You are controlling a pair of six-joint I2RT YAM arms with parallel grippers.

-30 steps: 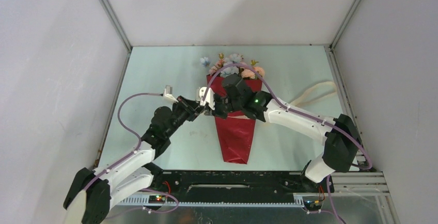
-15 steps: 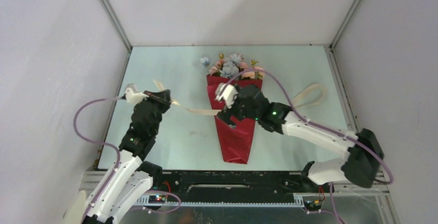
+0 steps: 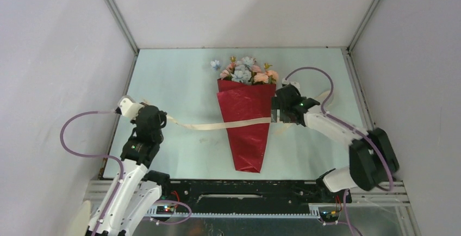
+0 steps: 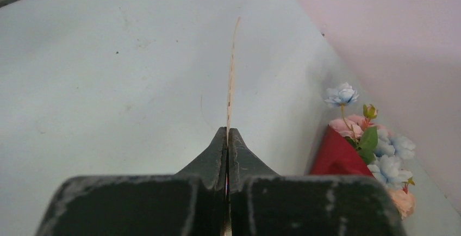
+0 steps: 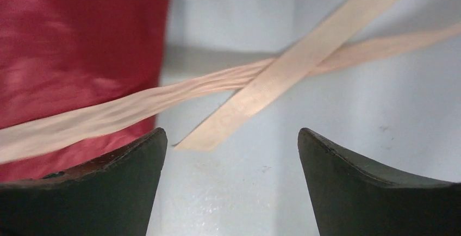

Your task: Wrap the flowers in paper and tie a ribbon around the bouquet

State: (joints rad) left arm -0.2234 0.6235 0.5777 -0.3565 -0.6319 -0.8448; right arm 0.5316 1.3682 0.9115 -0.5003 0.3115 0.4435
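Note:
The paper [image 3: 245,132] is a red cone lying mid-table, with the flowers [image 3: 245,73] poking out of its far end. The cream ribbon [image 3: 217,125] stretches across the cone from left to right. My left gripper [image 3: 163,117] is left of the cone, shut on the ribbon's end. In its wrist view the ribbon [image 4: 231,73] runs edge-on out of the left gripper [image 4: 228,131], with flowers [image 4: 380,154] and paper [image 4: 334,157] at right. My right gripper [image 3: 273,118] stands open at the cone's right edge. There the right gripper [image 5: 232,135] holds nothing; ribbon [image 5: 108,113] crosses the paper [image 5: 81,35] just beyond.
One pale blue flower head [image 3: 216,64] sticks out left of the bouquet on its stem. A free ribbon end [image 5: 304,56] crosses the other strand on the table [image 5: 353,138]. Grey walls close in the table on three sides; a black rail [image 3: 244,188] runs along the near edge.
My left gripper closed on the ribbon and pulled it leftward, drawing it across the cone. My right gripper let go of the ribbon, opened wide and moved to the cone's right edge.

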